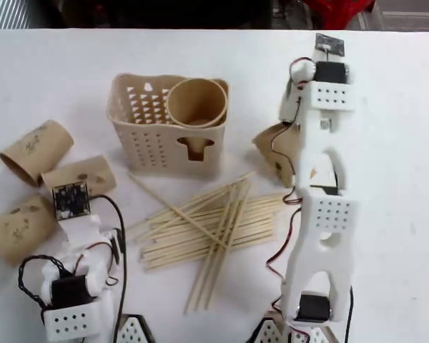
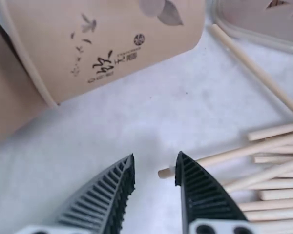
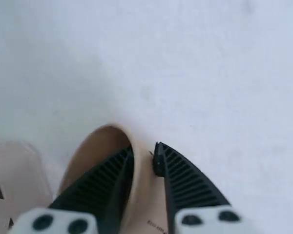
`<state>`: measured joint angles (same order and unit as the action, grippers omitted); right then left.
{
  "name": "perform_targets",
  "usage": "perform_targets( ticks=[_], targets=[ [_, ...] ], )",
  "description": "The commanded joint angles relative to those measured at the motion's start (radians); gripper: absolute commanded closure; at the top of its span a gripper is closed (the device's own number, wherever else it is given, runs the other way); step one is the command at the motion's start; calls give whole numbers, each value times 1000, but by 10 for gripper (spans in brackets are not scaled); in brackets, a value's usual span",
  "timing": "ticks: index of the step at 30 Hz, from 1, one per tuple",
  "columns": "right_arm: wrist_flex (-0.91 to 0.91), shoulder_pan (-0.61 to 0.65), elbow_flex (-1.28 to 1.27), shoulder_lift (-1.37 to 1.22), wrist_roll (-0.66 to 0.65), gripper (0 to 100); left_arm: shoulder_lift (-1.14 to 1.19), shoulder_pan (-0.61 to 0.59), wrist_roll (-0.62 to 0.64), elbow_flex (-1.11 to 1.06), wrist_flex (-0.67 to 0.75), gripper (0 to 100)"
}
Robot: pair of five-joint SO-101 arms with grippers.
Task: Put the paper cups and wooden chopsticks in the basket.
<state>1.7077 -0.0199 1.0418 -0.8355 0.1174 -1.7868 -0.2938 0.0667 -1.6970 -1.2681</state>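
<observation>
In the basket [image 1: 139,153] one paper cup [image 1: 196,102] stands upright; just beside it, right tool [image 3: 144,153] pinches the wall of a second cup [image 3: 95,146]. Chopsticks [image 1: 214,225] piled on table [image 1: 386,179] nearby, 3 cups [image 1: 36,150] lying on their sides, left tool [image 2: 155,165] spread btw them.

The high view looks straight down on the table [image 1: 400,214], taking in the basket [image 1: 146,146] and the chopsticks [image 1: 222,225]. The left wrist view sits low behind the left gripper [image 2: 155,168], close to a lying cup [image 2: 102,44] and chopstick ends that the high view shares. The right wrist view looks closely along the right gripper [image 3: 143,156] at a second cup [image 3: 95,146].
</observation>
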Motion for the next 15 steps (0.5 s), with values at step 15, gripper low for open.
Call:
perform_targets(
  ticks=[15],
  targets=[
    [10, -254, -345, 458, -265, 983, -8, 7, -11, 3, -3, 845]
  ],
)
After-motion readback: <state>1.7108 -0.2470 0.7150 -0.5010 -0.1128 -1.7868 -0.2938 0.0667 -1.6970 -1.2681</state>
